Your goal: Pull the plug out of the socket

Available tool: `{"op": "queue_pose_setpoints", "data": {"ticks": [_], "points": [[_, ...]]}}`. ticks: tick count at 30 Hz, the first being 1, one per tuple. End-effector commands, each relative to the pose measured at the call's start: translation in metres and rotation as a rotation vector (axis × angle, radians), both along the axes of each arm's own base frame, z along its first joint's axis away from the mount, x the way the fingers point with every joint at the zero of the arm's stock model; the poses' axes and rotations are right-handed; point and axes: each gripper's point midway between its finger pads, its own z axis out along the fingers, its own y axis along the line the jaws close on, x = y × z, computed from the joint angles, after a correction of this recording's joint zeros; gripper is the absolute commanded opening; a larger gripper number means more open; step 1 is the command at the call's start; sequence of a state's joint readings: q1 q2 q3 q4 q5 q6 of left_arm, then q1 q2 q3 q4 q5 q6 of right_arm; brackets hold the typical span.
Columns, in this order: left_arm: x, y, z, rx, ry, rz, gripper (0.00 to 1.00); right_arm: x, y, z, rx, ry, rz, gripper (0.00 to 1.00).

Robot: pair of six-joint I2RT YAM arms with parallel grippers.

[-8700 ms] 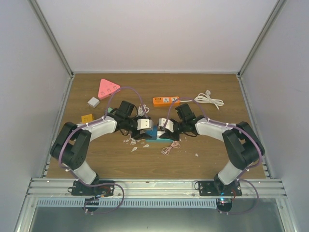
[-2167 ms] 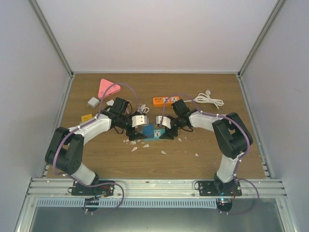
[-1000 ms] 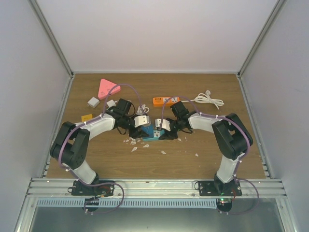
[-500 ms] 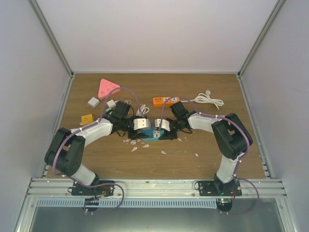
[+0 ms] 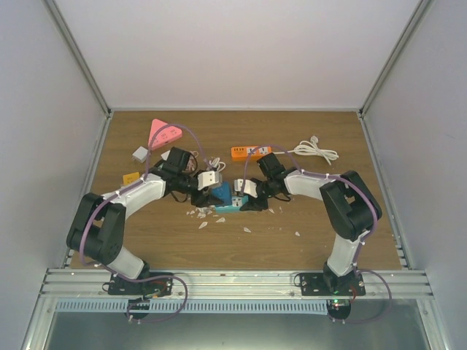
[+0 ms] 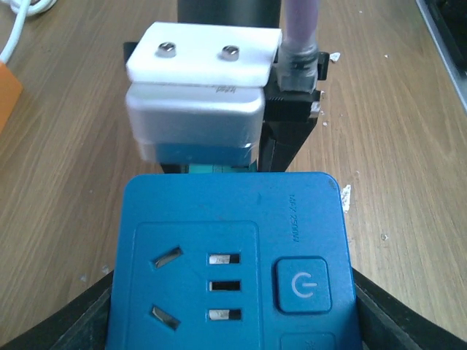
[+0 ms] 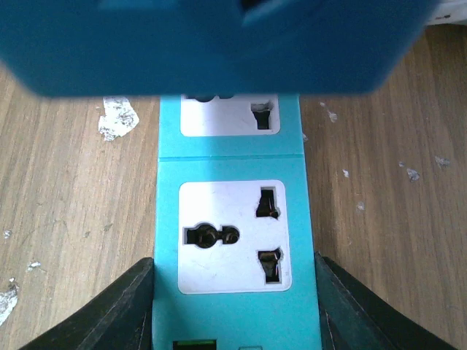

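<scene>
Here's the blue plug block (image 6: pixel 232 262), filling the left wrist view: two slanted slots, three small ports and a power button on its face. It sits mid-table, right between the two arms. The left gripper (image 6: pixel 232 310) is clamped on it, with a black finger (image 6: pixel 62 321) pressed to each lower flank.

Over to the right wrist view, and the same block (image 7: pixel 219 44) is only a blurred blue mass across the top. What this view does give us is the teal socket strip (image 7: pixel 232 166): one white socket face fully clear, a second half hidden under the block. The right gripper (image 7: pixel 235 310) grips the strip, fingers (image 7: pixel 120 310) tight on both long sides. Whether the plug's pins are seated or lifted clear, neither wrist view shows.

Back on the left wrist view, only a sliver of the strip (image 6: pixel 219 154) peeks out beyond the block, under the white camera housing (image 6: pixel 197 95) of the opposite arm.

From above, the block (image 5: pixel 221 194) and strip (image 5: pixel 232 208) sit together, left gripper (image 5: pixel 209 192) and right gripper (image 5: pixel 250 200) closing in from either side. White chips (image 5: pixel 203 224) litter the wooden table (image 5: pixel 292 240) nearby. Well apart, along the far side, lie a pink triangular strip (image 5: pixel 163 133), a white cube (image 5: pixel 141 154), an orange strip (image 5: pixel 250 152) and a coiled white cable (image 5: pixel 316 151).
</scene>
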State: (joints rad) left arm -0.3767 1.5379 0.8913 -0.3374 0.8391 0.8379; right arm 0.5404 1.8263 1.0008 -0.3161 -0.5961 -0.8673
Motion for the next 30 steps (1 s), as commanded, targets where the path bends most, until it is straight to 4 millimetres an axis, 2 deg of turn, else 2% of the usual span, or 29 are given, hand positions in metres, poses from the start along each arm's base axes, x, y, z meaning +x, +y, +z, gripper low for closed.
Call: {"op": "queue_pose_setpoints", "data": {"ticks": [1,8,15,20,24,26,30], "points": [[0.012,0.01,0.024,-0.06,-0.035,0.018,0.31,0.003,-0.035,-0.025,-0.137,0.033,-0.062,0.15],[0.031,0.031,0.035,-0.057,-0.059,0.08,0.31,0.03,-0.076,-0.02,-0.156,0.034,-0.126,0.15],[0.04,0.043,0.033,-0.029,-0.07,0.106,0.31,0.049,-0.129,-0.016,-0.19,0.021,-0.151,0.16],[0.047,0.052,0.035,-0.022,-0.07,0.128,0.32,0.063,-0.174,-0.017,-0.219,0.021,-0.191,0.16],[0.049,0.056,0.036,-0.008,-0.074,0.137,0.32,0.064,-0.198,-0.018,-0.23,0.028,-0.206,0.16],[0.052,0.06,0.033,0.014,-0.079,0.149,0.32,0.064,-0.216,-0.019,-0.234,0.037,-0.242,0.16],[0.057,0.087,0.014,0.182,-0.091,0.174,0.32,0.061,-0.229,-0.019,-0.234,0.039,-0.264,0.16]]}}
